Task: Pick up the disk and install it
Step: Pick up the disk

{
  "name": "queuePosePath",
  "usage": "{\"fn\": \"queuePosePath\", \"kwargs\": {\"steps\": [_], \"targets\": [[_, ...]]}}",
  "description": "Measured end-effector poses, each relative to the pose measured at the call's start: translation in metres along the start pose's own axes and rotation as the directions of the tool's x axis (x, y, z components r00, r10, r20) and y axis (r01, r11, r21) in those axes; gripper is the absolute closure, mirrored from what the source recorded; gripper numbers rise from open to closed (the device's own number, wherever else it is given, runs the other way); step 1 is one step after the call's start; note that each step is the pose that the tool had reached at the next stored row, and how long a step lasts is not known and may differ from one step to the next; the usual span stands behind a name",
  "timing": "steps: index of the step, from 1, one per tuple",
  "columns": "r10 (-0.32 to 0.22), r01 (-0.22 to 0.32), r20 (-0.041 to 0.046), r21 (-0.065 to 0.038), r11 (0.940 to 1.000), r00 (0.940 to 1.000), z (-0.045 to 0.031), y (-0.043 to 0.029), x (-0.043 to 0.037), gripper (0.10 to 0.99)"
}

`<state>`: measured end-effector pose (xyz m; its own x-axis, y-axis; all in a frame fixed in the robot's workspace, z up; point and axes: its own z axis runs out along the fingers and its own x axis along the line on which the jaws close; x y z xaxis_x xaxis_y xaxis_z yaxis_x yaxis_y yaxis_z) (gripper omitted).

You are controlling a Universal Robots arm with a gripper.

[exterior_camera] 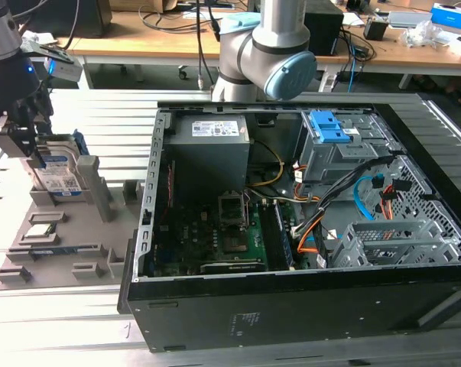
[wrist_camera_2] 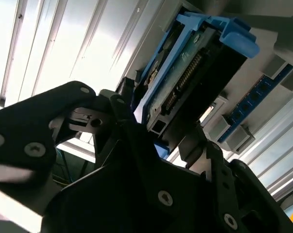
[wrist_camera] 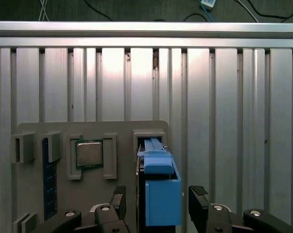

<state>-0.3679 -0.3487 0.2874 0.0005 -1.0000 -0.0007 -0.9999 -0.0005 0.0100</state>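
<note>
The work stands at the pick-up step. In the upper left of the exterior view the gripper (exterior_camera: 31,149) sits low over the grey holder tray (exterior_camera: 85,229), at the slot where the disk (exterior_camera: 62,172) stands on edge, well apart from the open computer case (exterior_camera: 291,313) that takes up the frame's centre and right.

In the first wrist view the 2 fingers (wrist_camera: 197,196) straddle the disk's blue carrier, 1 on each side, with a gap showing between each finger and the drive. I judge the tool to be spread wide and gripping nothing yet; the disk sits in its slot, not lifted.

As a judgement, the next move calls for a square squeeze on the 2 flat faces, then a pull straight along the slot so the carrier does not bind against the slot walls.

Counted: 1 disk, 1 gripper, 1 tray, 1 case. Inside the case are 1 power-supply box (exterior_camera: 211,153) and 1 drive cage (exterior_camera: 329,153) with blue latches. On the tray, 1 processor chip (wrist_camera: 89,154) lies just beside the disk's slot.
</note>
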Motion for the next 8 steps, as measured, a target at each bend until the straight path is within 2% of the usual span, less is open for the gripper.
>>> {"fn": "queuePosePath", "kwargs": {"steps": [1, 2, 4, 8], "targets": [[0.000, 0.000, -0.0002, 0.000, 1.0000, 1.0000, 0.0000, 0.0000, 0.0000, 0.506], [0.000, 0.000, -0.0004, 0.000, 1.0000, 1.0000, 0.0000, 0.0000, 0.0000, 0.690], [0.000, 0.000, -0.0010, 0.000, 1.0000, 1.0000, 0.0000, 0.0000, 0.0000, 0.722], [0.000, 0.000, -0.0014, 0.000, 1.0000, 1.0000, 0.0000, 0.0000, 0.0000, 0.722]]}}
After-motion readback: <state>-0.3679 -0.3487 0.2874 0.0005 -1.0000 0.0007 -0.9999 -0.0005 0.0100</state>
